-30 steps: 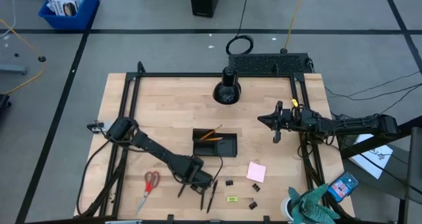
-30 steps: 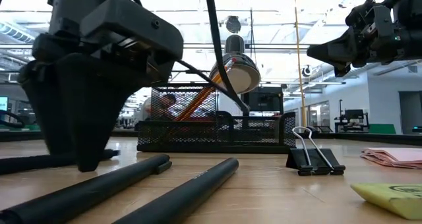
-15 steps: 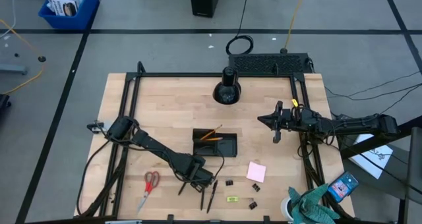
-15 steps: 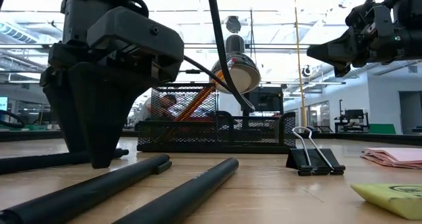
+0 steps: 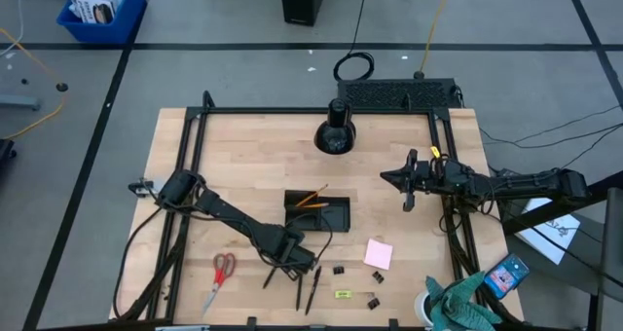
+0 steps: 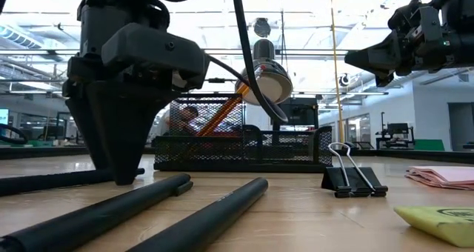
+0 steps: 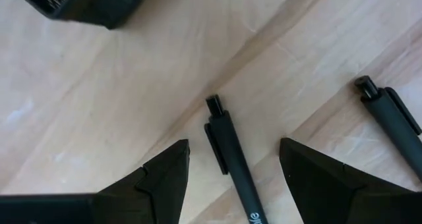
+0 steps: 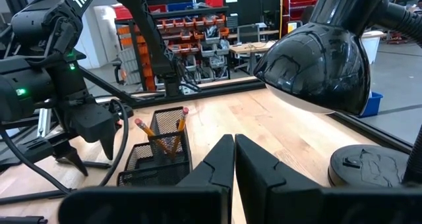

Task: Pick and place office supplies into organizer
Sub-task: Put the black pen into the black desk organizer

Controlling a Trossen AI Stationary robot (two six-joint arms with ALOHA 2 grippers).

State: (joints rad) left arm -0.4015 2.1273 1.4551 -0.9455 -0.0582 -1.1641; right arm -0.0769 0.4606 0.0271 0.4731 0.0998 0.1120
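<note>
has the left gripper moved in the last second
Yes. In the low view the left gripper has shifted right, toward the black organizer, its open fingers coming down near the pens.

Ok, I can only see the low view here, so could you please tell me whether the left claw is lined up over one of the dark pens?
Observer: Yes. The left wrist view shows the open left claw straddling a black clip-top pen, one finger on either side, not yet closed.
Operator: Thank you. Is anything else between the fingers?
Observer: No. A second black pen lies beside it, but apart and outside the fingers.
Operator: And where is the right arm, please?
Observer: From above, the shut right claw hangs near the right side of the light wooden table, well away from both pens.
</note>
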